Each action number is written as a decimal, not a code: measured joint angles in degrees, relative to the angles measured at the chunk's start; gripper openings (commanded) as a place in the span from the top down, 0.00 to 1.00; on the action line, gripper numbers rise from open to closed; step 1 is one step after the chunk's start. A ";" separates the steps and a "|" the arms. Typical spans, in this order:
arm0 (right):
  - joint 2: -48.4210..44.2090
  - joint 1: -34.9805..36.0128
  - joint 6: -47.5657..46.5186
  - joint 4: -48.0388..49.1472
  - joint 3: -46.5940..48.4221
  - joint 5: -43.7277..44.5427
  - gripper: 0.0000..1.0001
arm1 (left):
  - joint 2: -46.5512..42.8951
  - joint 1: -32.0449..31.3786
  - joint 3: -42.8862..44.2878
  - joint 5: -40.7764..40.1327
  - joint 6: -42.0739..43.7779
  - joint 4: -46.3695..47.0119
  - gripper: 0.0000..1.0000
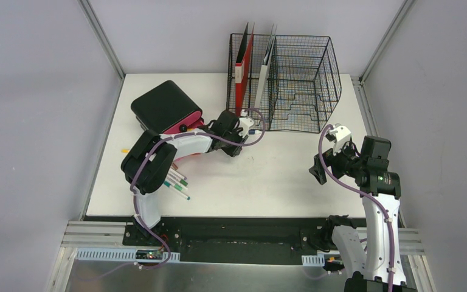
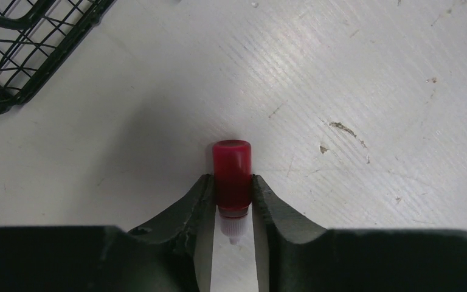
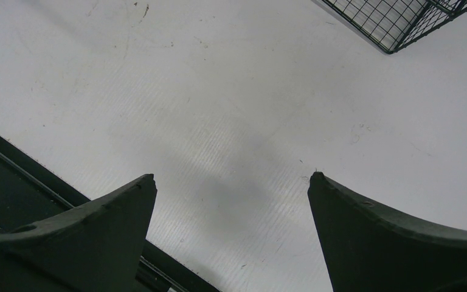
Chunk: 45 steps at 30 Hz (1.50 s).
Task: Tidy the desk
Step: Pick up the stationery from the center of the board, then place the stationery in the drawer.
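Observation:
On the white desk (image 1: 267,182) lies a small red tube (image 2: 231,167) with a white tip pointing back toward the wrist. My left gripper (image 2: 231,179) is low over the desk just in front of the wire rack, and both fingers press the tube's sides. From the top view the left gripper (image 1: 236,146) hides the tube. My right gripper (image 1: 317,170) hovers over the right part of the desk. It stands wide open (image 3: 231,176) with only bare desk between its fingers.
A black wire-mesh rack (image 1: 304,79) stands at the back with a red folder (image 1: 243,76) and a white one upright in it. A black-and-pink case (image 1: 164,106) sits back left. Several pens (image 1: 176,182) lie under the left arm. The desk's dark front rail (image 3: 30,182) runs below the right gripper.

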 measured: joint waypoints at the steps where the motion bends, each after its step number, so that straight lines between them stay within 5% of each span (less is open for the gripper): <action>1: 0.00 -0.02 0.00 0.00 0.00 -0.02 0.01 | 0.07 -0.24 0.15 -0.50 0.15 -0.09 0.81; 8: 0.00 -0.22 0.00 -0.04 0.00 -0.59 0.01 | 0.04 -1.07 0.35 -2.58 0.31 -0.57 1.00; 14: 0.00 -0.24 0.00 -0.04 0.00 -0.83 0.01 | -3.02 -3.02 -3.65 -6.91 -0.02 1.14 1.00; 25: 0.00 -0.24 0.00 -0.07 0.00 -0.83 0.01 | -26.91 -4.44 -21.18 -12.81 -2.27 3.91 1.00; 39: 0.00 -0.24 0.00 -0.07 0.00 -0.87 0.01 | -53.44 -4.46 -22.34 -18.25 -1.86 2.69 1.00; 45: 0.00 -0.26 0.00 -0.07 0.00 -0.87 0.01 | -58.03 -4.46 -22.36 -22.38 -1.20 1.40 1.00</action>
